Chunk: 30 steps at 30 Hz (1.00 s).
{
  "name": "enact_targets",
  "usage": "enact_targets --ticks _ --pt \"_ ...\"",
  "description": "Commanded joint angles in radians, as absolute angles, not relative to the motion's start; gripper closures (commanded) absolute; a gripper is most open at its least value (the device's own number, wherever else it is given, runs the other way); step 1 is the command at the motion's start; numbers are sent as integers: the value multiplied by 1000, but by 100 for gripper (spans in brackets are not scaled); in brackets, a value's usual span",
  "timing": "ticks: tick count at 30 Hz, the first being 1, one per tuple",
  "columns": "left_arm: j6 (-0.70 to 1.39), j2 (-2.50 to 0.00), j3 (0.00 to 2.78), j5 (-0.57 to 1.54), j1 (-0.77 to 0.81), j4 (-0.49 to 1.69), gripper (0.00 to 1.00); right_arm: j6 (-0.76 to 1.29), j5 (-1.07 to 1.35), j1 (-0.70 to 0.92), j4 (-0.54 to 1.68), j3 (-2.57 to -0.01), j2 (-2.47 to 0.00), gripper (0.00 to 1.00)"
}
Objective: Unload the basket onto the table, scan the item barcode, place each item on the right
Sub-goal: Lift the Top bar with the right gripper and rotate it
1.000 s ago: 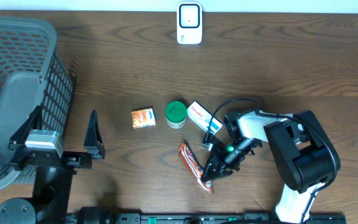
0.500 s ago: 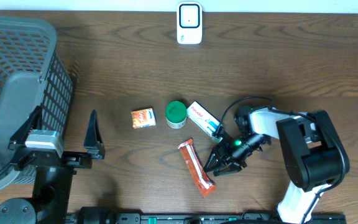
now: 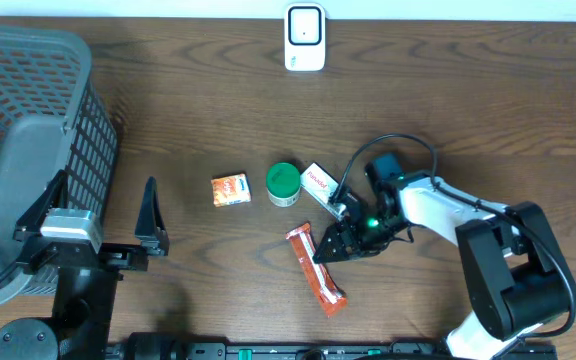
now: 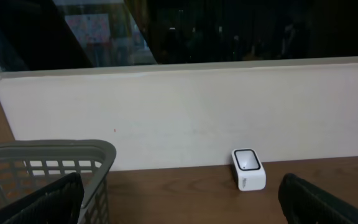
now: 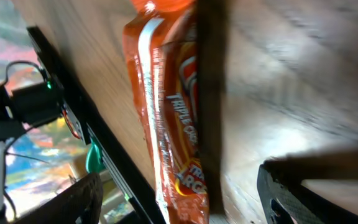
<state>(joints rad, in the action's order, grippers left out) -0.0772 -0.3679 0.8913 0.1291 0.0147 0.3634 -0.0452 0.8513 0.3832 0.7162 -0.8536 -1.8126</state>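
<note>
We are judging the snack packet light, crinkly and slippery, best pinched across its width; the right pincer is gaping over it, the left pincer gaping empty.

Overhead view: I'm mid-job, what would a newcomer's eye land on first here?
Most likely the right pincer, jaws apart, low beside the orange snack wrapper that lies on the table near its front centre. Next, the large grey mesh basket filling the left edge, and the small white scanner standing alone at the far edge.
</note>
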Motion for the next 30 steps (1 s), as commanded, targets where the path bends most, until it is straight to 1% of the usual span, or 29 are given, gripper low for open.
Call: enact_targets --ticks 1,8,11,12,13,15,17,18,20,22,26,27,30 --pt "-66 -359 887 139 12 361 1 -64 717 418 706 -823 -1835 23" --pt "-66 -329 887 139 12 361 1 -1 710 480 686 -794 -1835 23" --pt "-66 -308 887 139 12 361 1 41 708 494 672 -784 -1835 26" --pt "-66 -295 887 139 12 362 1 70 708 500 666 -781 -1835 35" --pt "-66 -290 887 139 12 362 1 78 708 500 664 -779 -1835 39" --pt "-66 -281 887 139 12 362 1 97 708 500 654 -775 -1835 41" --pt "-66 -276 887 139 12 362 1 101 708 500 648 -774 -1835 52" --pt "-66 -273 887 139 12 362 1 101 708 500 646 -773 -1835 60" --pt "-66 -270 887 139 12 362 1 101 708 500 646 -773 -1835 63" --pt "-66 -270 887 139 12 362 1 101 708 500 646 -773 -1835 72" --pt "-66 -270 887 139 12 362 1 109 708 500 638 -773 -1835 97" --pt "-66 -270 887 139 12 362 1 112 708 500 638 -773 -1835 99" --pt "-66 -270 887 139 12 363 1 120 709 499 632 -773 -1834 99"
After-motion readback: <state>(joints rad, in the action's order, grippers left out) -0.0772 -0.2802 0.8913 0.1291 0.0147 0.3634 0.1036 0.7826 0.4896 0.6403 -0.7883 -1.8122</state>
